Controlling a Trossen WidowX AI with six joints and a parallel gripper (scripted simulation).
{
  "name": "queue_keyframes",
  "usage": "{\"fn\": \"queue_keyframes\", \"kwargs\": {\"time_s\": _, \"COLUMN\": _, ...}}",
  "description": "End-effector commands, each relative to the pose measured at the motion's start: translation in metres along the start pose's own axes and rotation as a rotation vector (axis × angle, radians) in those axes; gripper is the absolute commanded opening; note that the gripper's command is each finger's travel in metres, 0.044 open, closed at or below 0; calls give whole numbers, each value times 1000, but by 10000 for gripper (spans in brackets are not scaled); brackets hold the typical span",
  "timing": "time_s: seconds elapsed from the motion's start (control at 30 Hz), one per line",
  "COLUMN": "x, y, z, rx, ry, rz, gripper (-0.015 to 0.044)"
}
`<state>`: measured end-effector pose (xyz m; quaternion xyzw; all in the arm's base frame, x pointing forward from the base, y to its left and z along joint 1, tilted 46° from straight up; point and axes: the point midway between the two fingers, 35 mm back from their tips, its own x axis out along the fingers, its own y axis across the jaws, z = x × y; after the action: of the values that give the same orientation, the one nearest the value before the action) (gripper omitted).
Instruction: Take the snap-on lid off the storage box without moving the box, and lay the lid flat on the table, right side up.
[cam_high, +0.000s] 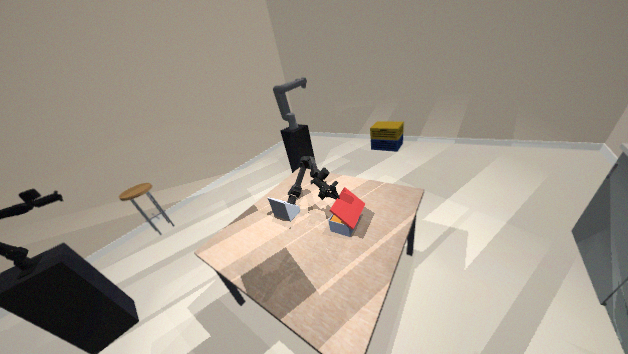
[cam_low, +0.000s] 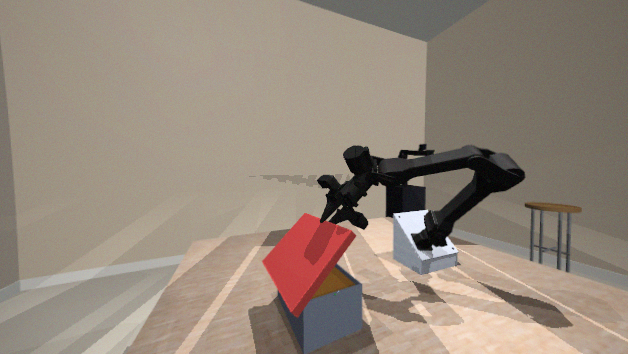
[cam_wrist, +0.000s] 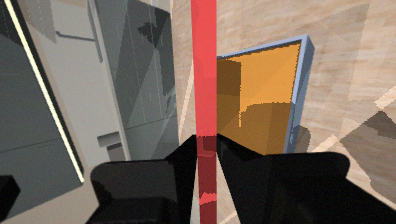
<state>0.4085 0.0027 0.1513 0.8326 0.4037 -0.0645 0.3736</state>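
Note:
The red lid (cam_high: 348, 207) (cam_low: 305, 260) (cam_wrist: 205, 90) is tilted steeply above the storage box, its edge on the arm's side raised and its opposite edge low at the box's rim. Whether that low edge touches the rim is unclear. The blue-grey box (cam_high: 341, 229) (cam_low: 332, 315) (cam_wrist: 303, 75) stands upright on the table, partly uncovered, with its orange inside showing. My gripper (cam_high: 338, 196) (cam_low: 327, 221) (cam_wrist: 205, 138) is shut on the lid's raised edge, one finger on each side of it in the wrist view.
A light grey wedge-shaped block (cam_high: 282, 210) (cam_low: 407, 247) stands at the arm's base on the wooden table (cam_high: 345, 265). Off the table are a stool (cam_high: 136, 191) (cam_low: 552, 206), yellow and blue crates (cam_high: 386, 136), and black pedestals (cam_high: 65, 300) (cam_high: 297, 145) with other arms.

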Motion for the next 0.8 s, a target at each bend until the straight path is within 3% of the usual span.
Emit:
{"fn": "queue_keyframes", "kwargs": {"time_s": 0.0, "x": -6, "y": 10, "z": 0, "rx": -12, "ry": 1, "rz": 12, "gripper": 0}}
{"fn": "queue_keyframes", "kwargs": {"time_s": 0.77, "x": -11, "y": 7, "z": -24, "rx": -10, "ry": 1, "rz": 11, "gripper": 0}}
